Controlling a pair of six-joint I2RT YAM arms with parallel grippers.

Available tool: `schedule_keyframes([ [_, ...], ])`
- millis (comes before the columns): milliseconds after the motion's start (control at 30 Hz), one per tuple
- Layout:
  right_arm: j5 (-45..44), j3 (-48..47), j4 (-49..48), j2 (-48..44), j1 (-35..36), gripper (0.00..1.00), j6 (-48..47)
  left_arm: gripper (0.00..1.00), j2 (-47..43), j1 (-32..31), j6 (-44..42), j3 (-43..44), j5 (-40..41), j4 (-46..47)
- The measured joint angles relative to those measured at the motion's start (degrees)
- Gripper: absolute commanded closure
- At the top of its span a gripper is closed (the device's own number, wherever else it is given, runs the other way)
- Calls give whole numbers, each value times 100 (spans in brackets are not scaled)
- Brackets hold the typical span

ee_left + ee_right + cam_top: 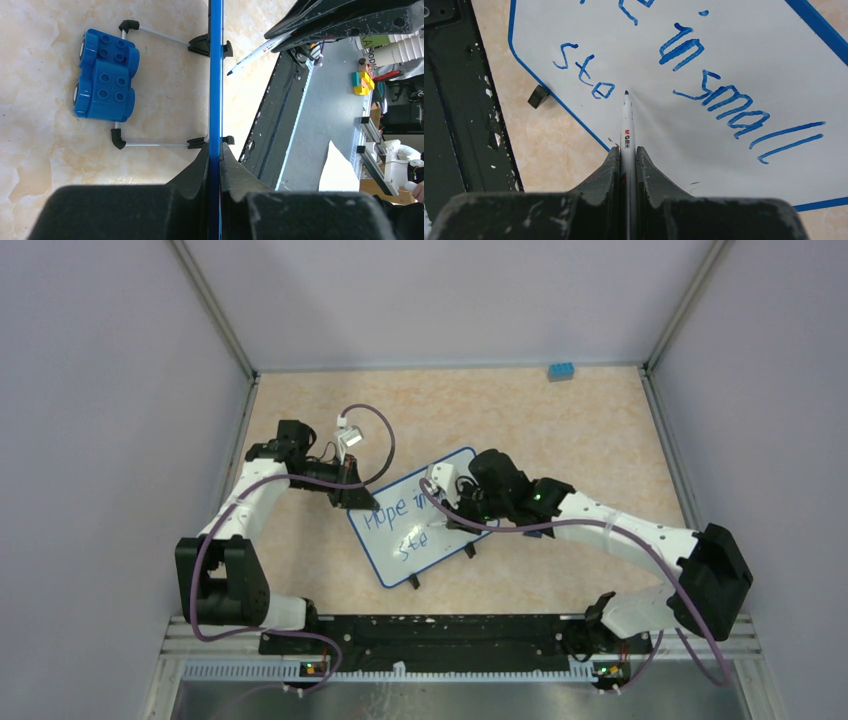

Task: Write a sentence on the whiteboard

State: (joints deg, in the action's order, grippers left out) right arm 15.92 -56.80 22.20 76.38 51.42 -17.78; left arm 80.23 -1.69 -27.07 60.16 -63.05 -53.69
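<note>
Right hand (627,159) clamped on M&G marker (626,125), tip beside "Ste" of blue sentence (723,101), "in small" alongside, left hand (215,156) pinching whiteboard (216,75) at its 9 o'clock edge, "Hope" legible only from above

whiteboard (392,558) with unfinished blue sentence (398,512), left hand (351,496) at its far-left corner, right hand (447,508) over it

Cannot read the start of the sentence (679,47), cut by the right wrist view's top edge, nor "small" under the right gripper (447,508) from above, nor the face of the whiteboard (216,75), edge-on.
</note>
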Motion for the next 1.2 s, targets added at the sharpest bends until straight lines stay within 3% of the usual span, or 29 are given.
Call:
schedule_keyframes([
  [1200,70,-28,39,238,-122,100,76,100,0,0,0,0,11,9],
])
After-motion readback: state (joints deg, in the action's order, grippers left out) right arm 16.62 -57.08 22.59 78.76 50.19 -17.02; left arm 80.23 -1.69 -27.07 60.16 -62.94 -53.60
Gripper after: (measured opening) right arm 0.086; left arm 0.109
